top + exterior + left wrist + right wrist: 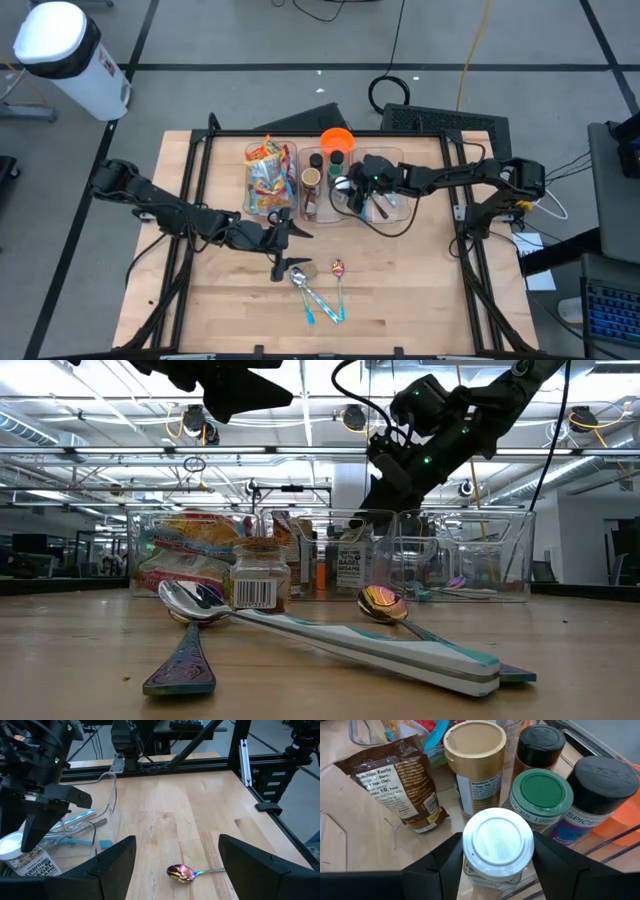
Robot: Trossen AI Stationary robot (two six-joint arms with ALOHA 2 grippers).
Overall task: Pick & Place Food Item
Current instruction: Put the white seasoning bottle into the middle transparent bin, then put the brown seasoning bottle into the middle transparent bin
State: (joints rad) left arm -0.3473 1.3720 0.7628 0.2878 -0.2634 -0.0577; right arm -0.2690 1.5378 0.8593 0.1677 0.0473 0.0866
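Dark jointed arms [170, 208], black cables (green lights)

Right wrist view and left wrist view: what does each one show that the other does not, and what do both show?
Only the right wrist view shows the gold lid jar, the green lid jar, two black lid jars, the brown pouch, and the right gripper closed around the white lid jar.

Only the left wrist view shows the iridescent spoon on bare wood, the clear bin holding utensils, and the open fingers of the left gripper.

Both show the white lid jar and the wooden table.
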